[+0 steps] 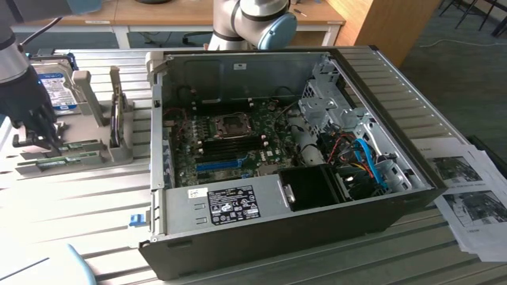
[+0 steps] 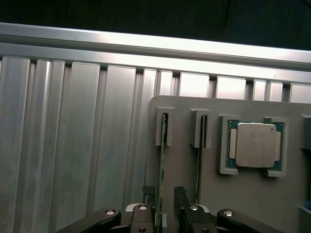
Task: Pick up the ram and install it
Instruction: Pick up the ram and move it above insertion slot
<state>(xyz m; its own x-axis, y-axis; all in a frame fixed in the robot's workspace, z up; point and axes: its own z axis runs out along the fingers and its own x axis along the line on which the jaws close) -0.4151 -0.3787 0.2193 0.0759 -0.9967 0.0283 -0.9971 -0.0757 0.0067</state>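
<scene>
1. On the exterior view's left, the arm (image 1: 14, 62) hangs over a grey holder (image 1: 119, 155). The holder sits on the metal surface (image 1: 87, 202), beside the open computer case (image 1: 262, 237).
2. In the wrist view, the ram (image 2: 162, 160) stands on its thin edge in the holder. The jaws are slightly open, one on each side of it. They grip nothing yet, and I cannot tell if they touch it.
3. A second green stick (image 2: 199, 155) stands just beside the ram. A square silver chip (image 2: 255, 144) lies near that one.
4. The step in hand looks like the pick-up. The ram is not lifted, and it is well apart from the black slots (image 1: 237, 141) inside the case.
5. I think a good grab needs the jaws to squeeze the ram's flat sides softly. They also need to stay clear of the other stick.
</scene>
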